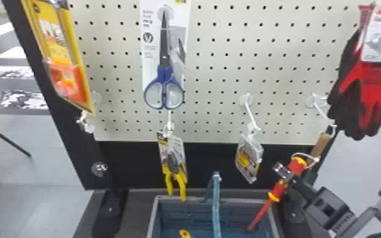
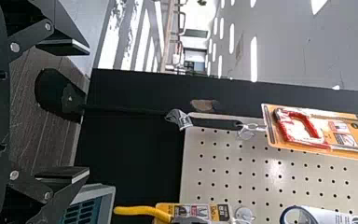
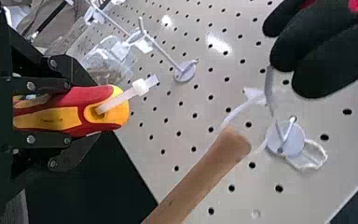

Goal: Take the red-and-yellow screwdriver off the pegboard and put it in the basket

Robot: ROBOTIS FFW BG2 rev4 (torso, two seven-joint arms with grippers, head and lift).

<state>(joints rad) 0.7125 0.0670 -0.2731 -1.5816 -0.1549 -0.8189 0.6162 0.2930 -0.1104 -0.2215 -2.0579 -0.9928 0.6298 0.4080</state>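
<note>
Leftmost, my left gripper (image 2: 86, 110) sat idle, fingers spread around nothing. Next came the basket (image 1: 196, 198), below the pegboard (image 1: 218, 76), its blue handle (image 1: 215, 204) upright. The screwdriver (image 1: 277, 191) slanted down toward the basket's right part, seemingly free of its hook. To carry it well, I judged, I needed a short leftward move, the shaft clear of rim and blue handle, then a low release. My right gripper (image 3: 70, 112) had its fingers closed on the screwdriver, beside the wooden handle (image 1: 321, 145), best not snagged.
</note>
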